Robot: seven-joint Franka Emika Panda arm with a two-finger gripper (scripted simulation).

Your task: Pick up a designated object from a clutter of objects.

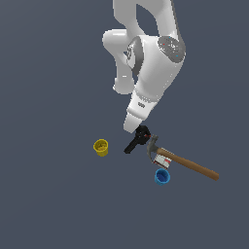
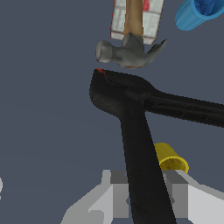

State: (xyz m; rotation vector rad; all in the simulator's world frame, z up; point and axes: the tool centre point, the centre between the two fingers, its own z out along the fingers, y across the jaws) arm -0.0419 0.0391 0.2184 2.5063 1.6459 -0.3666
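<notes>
Your end effector (image 2: pixel 146 199) pinching one handle of the black clamp (image 2: pixel 131 105), frame centre, hammer (image 2: pixel 129 50) head just beside its jaws, yellow cup (image 1: pixel 100 147) left, blue cup (image 1: pixel 162 176) lower right.

Hammer shaft (image 2: pixel 133 17) and blue cup (image 2: pixel 199 13) cut by wrist view's edge

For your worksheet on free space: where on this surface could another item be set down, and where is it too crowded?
Bare: the stretch between the yellow cup and the black clamp, and the outer floor. Crowded: clamp, hammer, white-red box and blue cup bunch together under the gripper.
</notes>
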